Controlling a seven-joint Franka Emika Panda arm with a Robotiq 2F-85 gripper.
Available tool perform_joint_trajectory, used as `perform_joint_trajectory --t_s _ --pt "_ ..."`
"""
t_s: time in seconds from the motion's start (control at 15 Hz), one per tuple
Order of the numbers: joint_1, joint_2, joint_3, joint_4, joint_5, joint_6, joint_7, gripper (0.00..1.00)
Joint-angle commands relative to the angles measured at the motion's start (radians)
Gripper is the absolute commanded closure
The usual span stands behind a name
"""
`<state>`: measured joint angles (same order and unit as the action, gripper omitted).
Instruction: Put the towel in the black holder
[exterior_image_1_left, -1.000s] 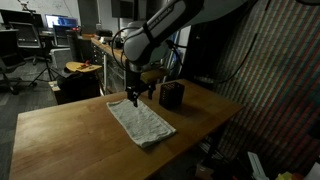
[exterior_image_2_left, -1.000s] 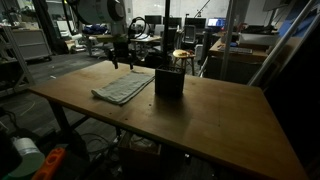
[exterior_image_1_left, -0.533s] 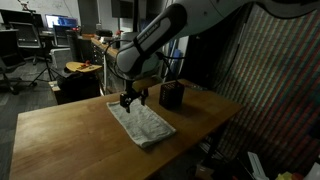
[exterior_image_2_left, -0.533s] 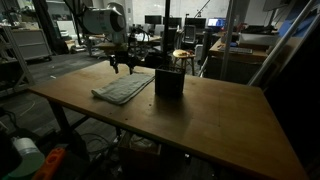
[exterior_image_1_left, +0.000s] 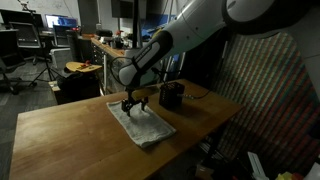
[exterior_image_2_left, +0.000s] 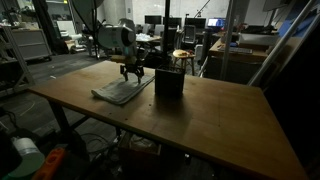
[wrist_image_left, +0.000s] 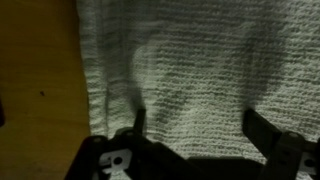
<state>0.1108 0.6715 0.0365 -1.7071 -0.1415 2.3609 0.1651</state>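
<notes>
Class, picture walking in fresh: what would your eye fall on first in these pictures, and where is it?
The pale robot arm dominates an exterior view, arching down from the upper right. Its open gripper is low over the white towel, which lies flat on the wooden table. A black holder stands upright beside the towel.

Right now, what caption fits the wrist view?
Open gripper straddling a pale woven towel, with the wooden table showing beside it.
</notes>
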Motion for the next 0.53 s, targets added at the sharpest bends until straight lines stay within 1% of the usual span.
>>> perform_joint_trajectory --t_s 0.0,0.2,0.47 --pt "0.014 0.051 -0.025 0.065 0.030 0.005 0.025 0.32" --pt "0.020 0.028 -0.036 0.062 0.029 -0.006 0.050 0.58" --pt "0.028 -0.019 -0.046 0.052 0.019 -0.027 0.072 0.86"
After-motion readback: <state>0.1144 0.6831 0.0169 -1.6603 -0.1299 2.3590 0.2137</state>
